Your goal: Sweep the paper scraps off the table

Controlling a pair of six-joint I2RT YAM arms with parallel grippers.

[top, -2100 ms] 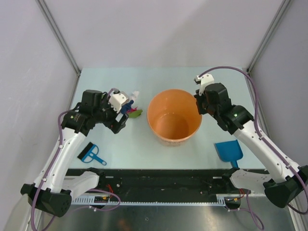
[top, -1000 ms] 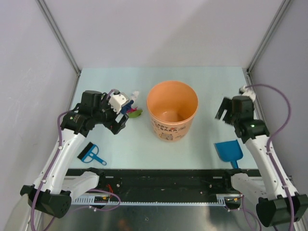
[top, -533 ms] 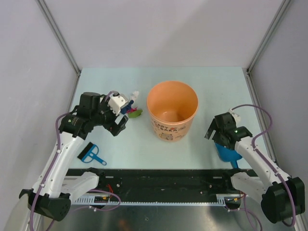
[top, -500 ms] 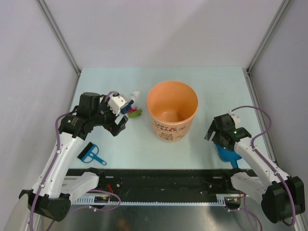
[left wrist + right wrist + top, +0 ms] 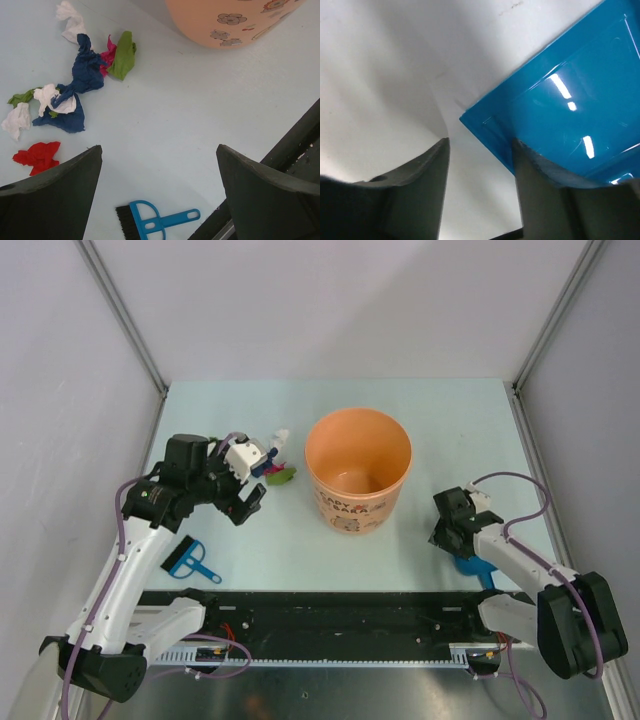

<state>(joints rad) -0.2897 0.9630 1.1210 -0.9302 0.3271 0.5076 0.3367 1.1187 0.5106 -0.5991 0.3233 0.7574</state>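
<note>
Currently small crumpled paper scraps (image 5: 75, 85) lie clustered on the pale mint-green table (image 5: 440, 420) beside the orange plastic bucket (image 5: 358, 480), ahead of the left gripper (image 5: 159, 150), jaws wide and empty; light, soft, probably scatter-prone, so better pushed than pinched; right gripper (image 5: 481, 141), jaws apart and empty, at the corner of the blue plastic dustpan (image 5: 560, 100).

Orange bucket (image 5: 358, 475), upright, mouth open upward, cartoon print and lettering on the near wall. Small blue brush (image 5: 190, 562) with black bristles, lying flat at front left, well apart from the bucket, handle angled right toward the black front rail (image 5: 340, 602). Glossy blue dustpan (image 5: 565, 125), lying right of the bucket, partly covered in the overhead view. Grey walls (image 5: 330, 310) and slanted metal posts (image 5: 122, 312) behind.
</note>
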